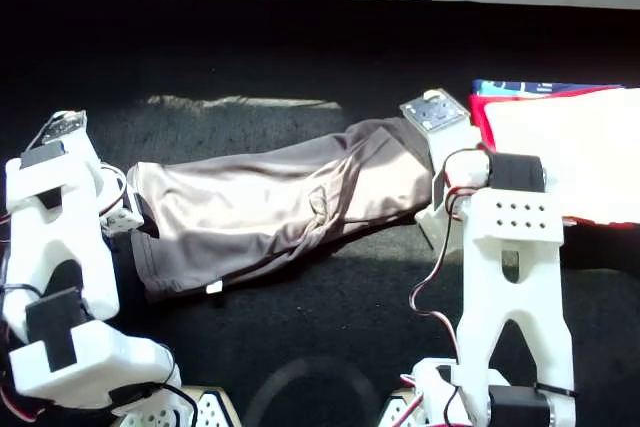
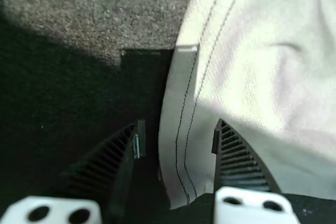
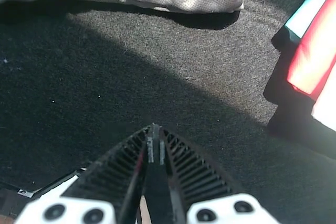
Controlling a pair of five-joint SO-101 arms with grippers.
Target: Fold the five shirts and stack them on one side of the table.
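My left gripper [image 2: 177,132] stands wide, jaws astride the stitched hem of the grey shirt [image 1: 270,202], with one finger over the black table cover [image 1: 300,57] and the other over the cloth. My right gripper [image 3: 155,132] is pinched closed on nothing above bare cover. The shirt's other end lies ahead of its tips, and the stack of folded shirts [image 1: 575,152] sits off to one side.
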